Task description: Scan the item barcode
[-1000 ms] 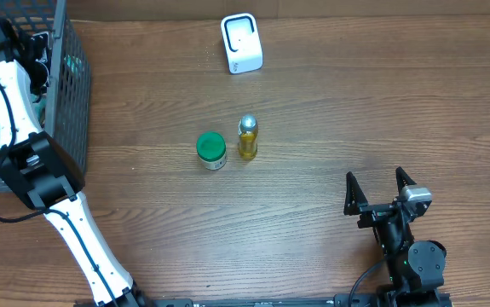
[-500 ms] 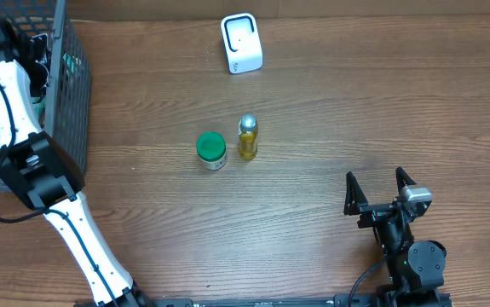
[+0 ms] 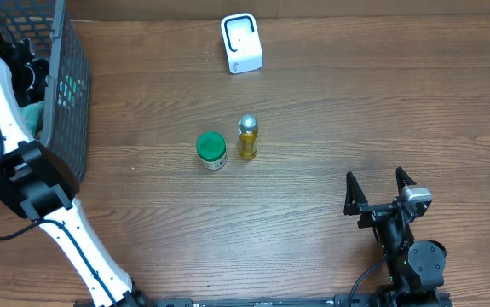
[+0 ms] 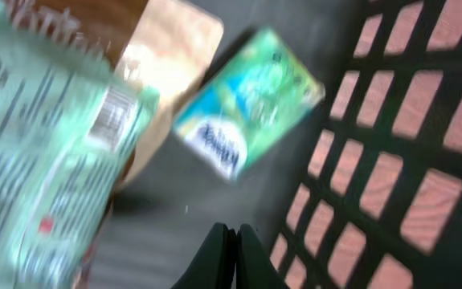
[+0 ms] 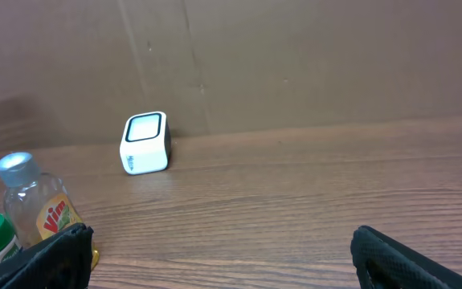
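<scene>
Only word I can actually read is "Vim" on the yellow bottle (image 5: 42, 215). Print on the green packet (image 4: 251, 100) is too blurry.

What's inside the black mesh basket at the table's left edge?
In the basket: a small green-blue packet, a larger green printed bag, a tan piece partly covered by them, plus the shut left gripper. Anything beneath is hidden.

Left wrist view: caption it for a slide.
Shut left gripper hangs inside the black mesh basket near a green-and-white packet.
</scene>
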`<state>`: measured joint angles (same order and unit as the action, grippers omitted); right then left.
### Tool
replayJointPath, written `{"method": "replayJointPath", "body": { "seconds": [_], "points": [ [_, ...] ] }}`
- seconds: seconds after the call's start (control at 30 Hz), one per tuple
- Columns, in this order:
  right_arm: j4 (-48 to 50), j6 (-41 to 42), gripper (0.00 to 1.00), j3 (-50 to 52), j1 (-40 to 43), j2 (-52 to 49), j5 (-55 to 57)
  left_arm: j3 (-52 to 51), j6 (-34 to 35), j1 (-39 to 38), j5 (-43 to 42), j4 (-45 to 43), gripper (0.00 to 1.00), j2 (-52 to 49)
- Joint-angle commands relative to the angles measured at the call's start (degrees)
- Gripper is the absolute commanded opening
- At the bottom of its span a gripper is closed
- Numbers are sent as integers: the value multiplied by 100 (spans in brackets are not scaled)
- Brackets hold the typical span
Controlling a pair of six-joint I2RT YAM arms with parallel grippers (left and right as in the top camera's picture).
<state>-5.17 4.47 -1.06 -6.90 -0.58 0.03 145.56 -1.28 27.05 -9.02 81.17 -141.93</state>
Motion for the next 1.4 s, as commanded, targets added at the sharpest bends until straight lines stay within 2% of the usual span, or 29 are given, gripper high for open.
{"method": "replayJointPath", "body": {
  "seconds": [0.0, 0.07, 0.13, 0.23, 0.37, 0.63, 0.77, 0.8, 0.87, 0.9, 0.97, 1.0, 1.03, 1.2, 1.37],
  "points": [
    [35, -24, 100, 61, -39, 42, 26, 4, 286, 31, 149, 136, 4, 151],
    [35, -24, 100, 61, -39, 42, 26, 4, 374, 31, 153, 125, 4, 247],
    [35, -24, 100, 61, -39, 42, 26, 4, 409, 31, 175, -13, 16, 302],
    [35, -24, 100, 61, -39, 42, 28, -9, 402, 31, 210, -271, 57, 236],
    [35, -24, 100, 61, -39, 42, 26, -101, 289, 26, 195, -470, 69, 11],
    [35, -24, 100, 61, -39, 42, 26, -1021, -372, -22, -350, -1043, 73, -122],
    [35, -24, 100, 61, -39, 42, 26, -1593, -520, -35, -275, -1528, 83, -122],
    [35, -24, 100, 61, -39, 42, 26, -1759, -518, -35, -280, -1644, 83, -122],
    [35, -24, 100, 61, -39, 42, 26, -1989, -518, -35, -278, -1781, 74, -122],
    [35, -24, 100, 61, -39, 42, 28, -2070, -518, -35, -278, -1823, 65, -122],
    [35, -24, 100, 61, -39, 42, 26, -2129, -516, -33, -249, -1829, 35, -122],
    [35, -24, 100, 61, -39, 42, 26, -2129, -516, -28, -243, -1823, 24, -122],
    [35, -24, 100, 61, -39, 42, 26, -2120, -511, -26, -245, -1816, 19, -116],
    [35, -24, 100, 61, -39, 42, 26, -1515, -422, 24, -400, -1292, 6, 28],
    [35, -24, 100, 61, -39, 42, 26, -634, -181, 37, -501, -754, 4, 407]
  ]
}}
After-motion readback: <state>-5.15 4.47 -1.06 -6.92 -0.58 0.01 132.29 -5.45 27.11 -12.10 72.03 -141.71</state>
